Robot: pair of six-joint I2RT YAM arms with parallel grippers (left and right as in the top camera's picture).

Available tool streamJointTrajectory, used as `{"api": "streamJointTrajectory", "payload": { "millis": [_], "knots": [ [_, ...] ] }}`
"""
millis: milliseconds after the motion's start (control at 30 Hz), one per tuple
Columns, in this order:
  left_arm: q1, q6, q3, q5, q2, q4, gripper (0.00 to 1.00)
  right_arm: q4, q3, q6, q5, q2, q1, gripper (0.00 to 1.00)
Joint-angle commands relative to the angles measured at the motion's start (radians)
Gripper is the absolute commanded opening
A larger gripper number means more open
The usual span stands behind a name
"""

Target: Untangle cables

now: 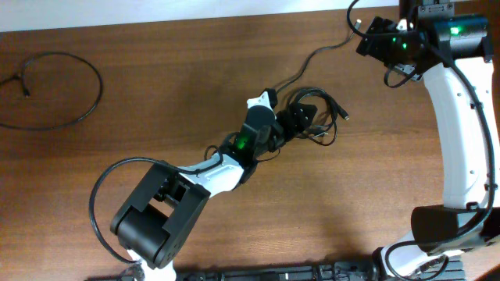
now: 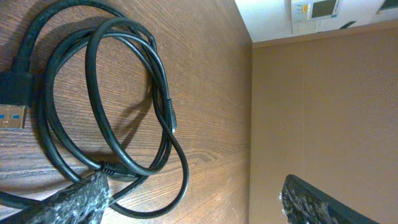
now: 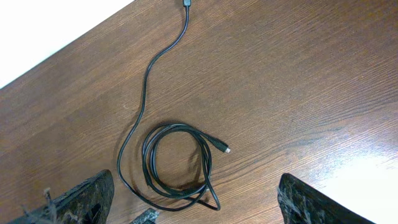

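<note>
From overhead, a brown wood-grain tabletop (image 1: 351, 195) fills nearly the whole view, with a pale strip (image 1: 156, 12) running past its far edge. The coil of cables (image 1: 316, 100) lies about mid-surface. The left pincer (image 1: 301, 121) sits right over the coil's near side, its arm stretching away toward the near-left corner. A tail cord (image 1: 312, 56) runs from the coil toward the far right, where the right pincer (image 1: 373, 43) hovers well apart from the coil. Far to the coil's left a loose cable (image 1: 101, 84) lies in a wide open loop.

In the left wrist view, the coil's black loops rest flat on the wood. A USB plug (image 2: 12, 115) with a blue insert lies at the coil's edge. The left pincer's jaws stand wide apart: one finger (image 2: 78, 202) hangs over the coil's outer strands, and the other finger (image 2: 323, 205) is well clear of them. Nothing is pinched between them. Past the tabletop's edge a tan wall (image 2: 323, 112) shows, with a white panel (image 2: 314, 11) above it.

In the right wrist view, the coil lies on the wood between and beyond the two widely spread fingertips (image 3: 78, 199). The right pincer is open and empty. A small plug tip (image 3: 224, 148) pokes out of the coil, and the tail cord runs from it to the tabletop's edge. White floor or wall (image 3: 37, 31) lies beyond that edge. A bright glare (image 3: 348, 180) washes the wood beside the coil.
</note>
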Motion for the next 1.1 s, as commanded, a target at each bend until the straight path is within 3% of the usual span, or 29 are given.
{"api": "streamJointTrajectory", "payload": {
  "millis": [0, 133, 233, 267, 367, 433, 500, 567, 633, 700, 767, 800, 867, 1067],
  "knots": [
    [-0.002, -0.007, 0.023, -0.031, 0.013, 0.01, 0.89, -0.002, 0.002, 0.012, -0.029, 0.013, -0.005, 0.83],
    [-0.048, -0.026, 0.155, -0.03, 0.141, 0.01, 0.84, -0.027, 0.002, 0.011, -0.028, 0.013, -0.005, 0.83],
    [-0.047, -0.026, 0.161, -0.022, 0.166, 0.004, 0.7, -0.027, 0.002, 0.011, -0.027, 0.013, -0.005, 0.84],
    [-0.047, -0.026, 0.161, 0.024, 0.166, -0.004, 0.61, -0.027, 0.002, 0.011, -0.025, 0.013, -0.005, 0.84],
    [-0.032, -0.019, 0.161, 0.113, 0.16, 0.068, 0.52, -0.027, 0.002, 0.011, -0.016, 0.013, -0.005, 0.84],
    [-0.029, -0.007, 0.161, 0.11, 0.158, 0.029, 0.61, -0.027, 0.002, 0.011, -0.013, 0.013, -0.005, 0.84],
    [-0.003, 0.11, 0.161, 0.104, 0.109, -0.084, 0.65, -0.026, 0.002, 0.011, -0.013, 0.013, -0.005, 0.84],
    [0.015, 0.217, 0.161, -0.062, 0.009, -0.327, 0.67, -0.027, 0.002, 0.011, -0.013, 0.013, -0.005, 0.84],
    [0.015, 0.219, 0.161, -0.162, -0.014, -0.411, 0.65, -0.026, 0.002, 0.011, -0.013, 0.02, -0.005, 0.84],
    [0.005, 0.22, 0.161, -0.164, 0.002, -0.372, 0.61, -0.027, 0.002, 0.011, -0.014, 0.034, -0.005, 0.84],
    [0.0, 0.191, 0.161, -0.161, 0.05, -0.327, 0.67, -0.027, 0.002, 0.011, -0.014, 0.037, -0.005, 0.84],
    [-0.001, 0.165, 0.161, -0.156, 0.08, -0.304, 0.65, -0.027, 0.002, 0.011, -0.014, 0.037, -0.005, 0.84],
    [-0.002, 0.148, 0.161, -0.1, 0.138, -0.167, 0.68, -0.027, 0.002, 0.011, -0.014, 0.039, -0.005, 0.84],
    [-0.031, 0.053, 0.161, -0.112, 0.217, -0.062, 0.58, -0.027, 0.002, 0.011, -0.014, 0.047, -0.005, 0.84]
  ]
}}
